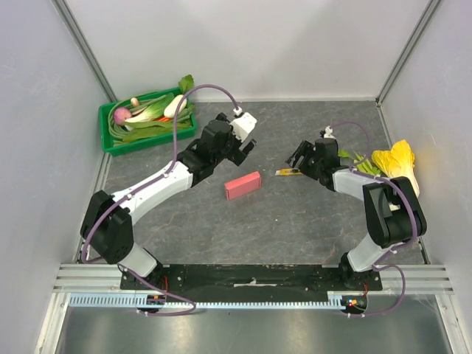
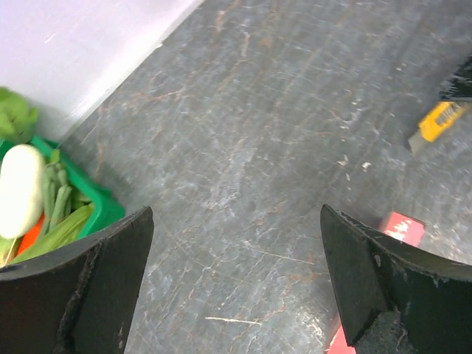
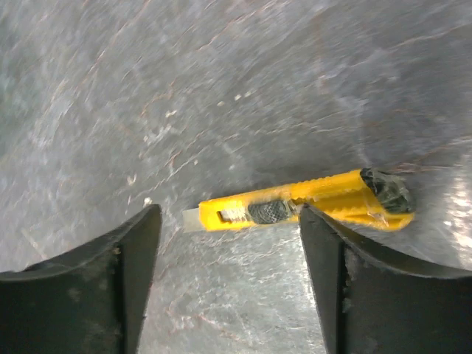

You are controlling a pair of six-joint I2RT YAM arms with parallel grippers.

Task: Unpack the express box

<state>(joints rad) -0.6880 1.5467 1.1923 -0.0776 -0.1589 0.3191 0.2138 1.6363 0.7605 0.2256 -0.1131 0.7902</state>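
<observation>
The express box [image 1: 243, 185], a small flat pink-red carton, lies on the grey table between the two arms. One corner of it [image 2: 402, 227] shows by the right finger in the left wrist view. My left gripper [image 1: 247, 147] hovers just behind and above the box, open wide [image 2: 236, 221] with only bare table between its fingers. A yellow utility knife [image 3: 295, 206] lies flat on the table, its short blade pointing left. My right gripper [image 3: 230, 221] stands open just short of the knife and holds nothing. From above, the knife [image 1: 286, 172] lies beside that gripper [image 1: 299, 158].
A green crate [image 1: 110, 140] of vegetables stands at the back left. A yellow-green cabbage [image 1: 398, 158] and green stalks [image 1: 358, 158] lie at the right by the right arm. White walls enclose the table on three sides.
</observation>
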